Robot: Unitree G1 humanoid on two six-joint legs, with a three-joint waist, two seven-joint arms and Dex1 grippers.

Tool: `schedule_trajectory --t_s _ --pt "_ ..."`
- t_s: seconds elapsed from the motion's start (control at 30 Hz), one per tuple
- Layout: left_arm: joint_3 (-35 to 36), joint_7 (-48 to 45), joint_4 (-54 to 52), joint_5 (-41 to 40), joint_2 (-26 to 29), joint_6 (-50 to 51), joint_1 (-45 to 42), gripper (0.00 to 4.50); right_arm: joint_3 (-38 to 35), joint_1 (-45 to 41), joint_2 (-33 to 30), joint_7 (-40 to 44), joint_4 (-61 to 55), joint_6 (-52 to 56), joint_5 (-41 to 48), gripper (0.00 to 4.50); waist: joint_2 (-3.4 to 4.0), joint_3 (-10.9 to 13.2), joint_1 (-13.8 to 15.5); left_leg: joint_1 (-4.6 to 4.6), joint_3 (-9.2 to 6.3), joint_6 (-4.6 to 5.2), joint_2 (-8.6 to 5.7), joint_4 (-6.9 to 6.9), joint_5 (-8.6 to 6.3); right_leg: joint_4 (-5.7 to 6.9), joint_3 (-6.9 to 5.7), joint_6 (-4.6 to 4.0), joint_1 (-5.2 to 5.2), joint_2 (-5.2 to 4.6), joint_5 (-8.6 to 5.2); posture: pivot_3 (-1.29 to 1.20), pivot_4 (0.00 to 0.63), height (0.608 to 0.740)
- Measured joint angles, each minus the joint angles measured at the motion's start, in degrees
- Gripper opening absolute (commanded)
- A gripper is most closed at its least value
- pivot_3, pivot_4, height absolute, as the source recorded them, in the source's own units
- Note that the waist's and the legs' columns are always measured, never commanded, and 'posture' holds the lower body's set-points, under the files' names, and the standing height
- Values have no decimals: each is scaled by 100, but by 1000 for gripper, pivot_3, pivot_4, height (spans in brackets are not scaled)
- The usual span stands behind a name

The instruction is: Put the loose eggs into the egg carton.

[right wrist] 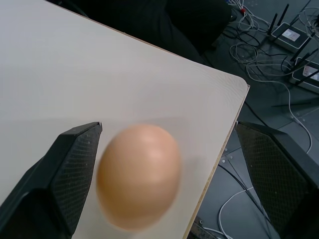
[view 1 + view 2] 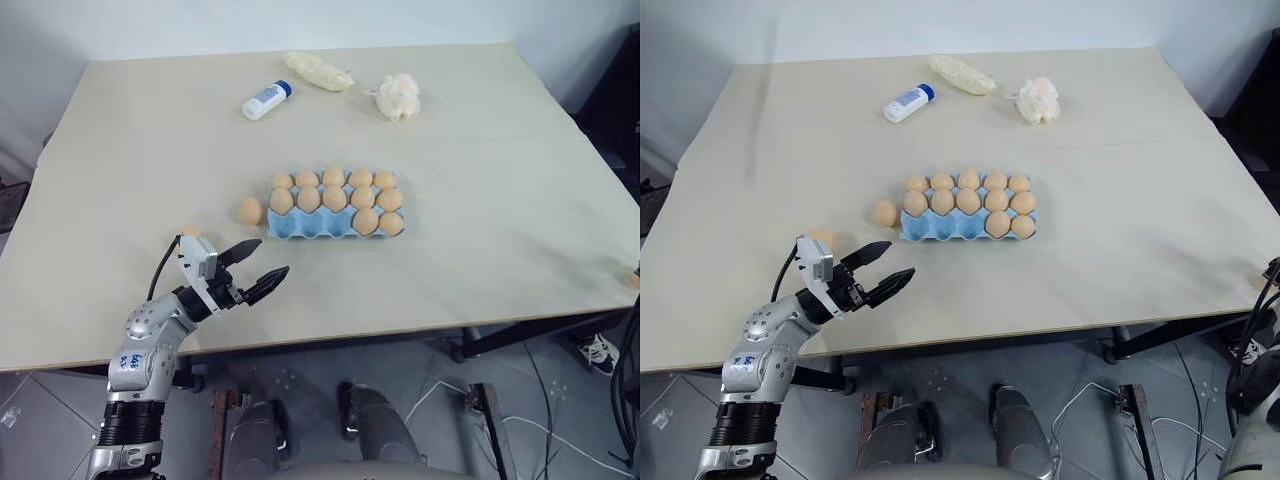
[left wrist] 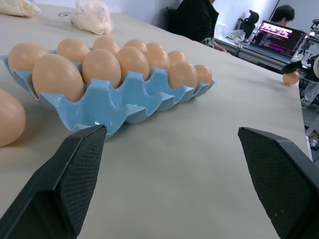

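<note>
The light blue egg carton lies mid-table with several tan eggs in it; three front cups on its left side are bare. One loose egg rests just left of the carton. Another peeks out behind my left gripper, which hovers open and empty near the front edge, pointing toward the carton. A third loose egg lies close to the table's right edge, between the wide-open fingers of my right gripper. That same egg shows far off in the left wrist view.
At the back of the table lie a white bottle with a blue cap, a cream bag and a fluffy white puff. A person sits beyond the table near a laptop. Cables lie on the floor past the right edge.
</note>
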Motion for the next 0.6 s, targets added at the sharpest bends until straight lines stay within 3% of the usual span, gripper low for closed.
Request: schedule_trajectory --t_s 0.13,0.37,0.43,0.6 --pt "4 10 0 0 2 0 0 4500 98 -71 0 7 31 6 -11 4484 0 0 7 1 0 0 0 0 0 0 0 -1 0 0 0 0 150 740" --pt "24 83 -7 0 19 0 11 4500 111 -117 2 -160 129 292 0 2141 0 0 10 0 1 1 -2 -1 0 -3 2 -1 0 -2 1 0 150 740" --pt "42 109 -15 0 22 0 34 4500 105 -137 2 -196 129 342 8 1718 0 0 5 0 2 1 -1 0 -1 -3 3 -1 0 -2 1 0 150 740" --pt "56 147 -65 0 23 0 82 4500 104 -163 2 -193 128 382 45 1628 0 0 8 0 2 1 -1 1 0 -3 3 -2 0 -1 1 0 150 740"
